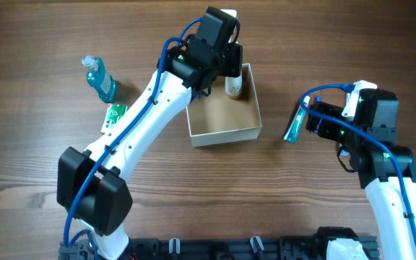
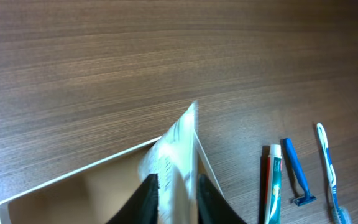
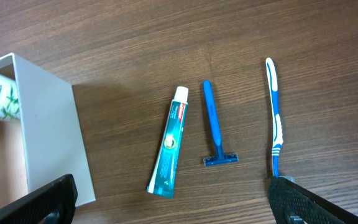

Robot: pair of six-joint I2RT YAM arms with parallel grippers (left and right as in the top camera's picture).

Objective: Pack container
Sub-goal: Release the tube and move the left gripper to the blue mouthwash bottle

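The container (image 1: 226, 134) is a small square open-topped cardboard box with cream-white walls and a tan inside, at the table's middle. My left gripper (image 1: 228, 66) is shut on a white bottle with green print (image 1: 233, 87) and holds it tilted at the box's far right corner, its lower end inside. The left wrist view shows the fingers (image 2: 178, 182) clamped on the bottle (image 2: 176, 146) over the box (image 2: 73, 178). My right gripper (image 1: 313, 119) is open and empty above a teal toothpaste tube (image 1: 293, 128). In the right wrist view the jaws (image 3: 173, 205) span the tube (image 3: 169, 143).
A blue razor (image 3: 215, 127) and a blue-and-white toothbrush (image 3: 275, 112) lie right of the toothpaste. The box wall (image 3: 48, 137) stands left of it. A blue liquid bottle (image 1: 101, 79) and a green-and-white carton (image 1: 114, 115) sit at the far left.
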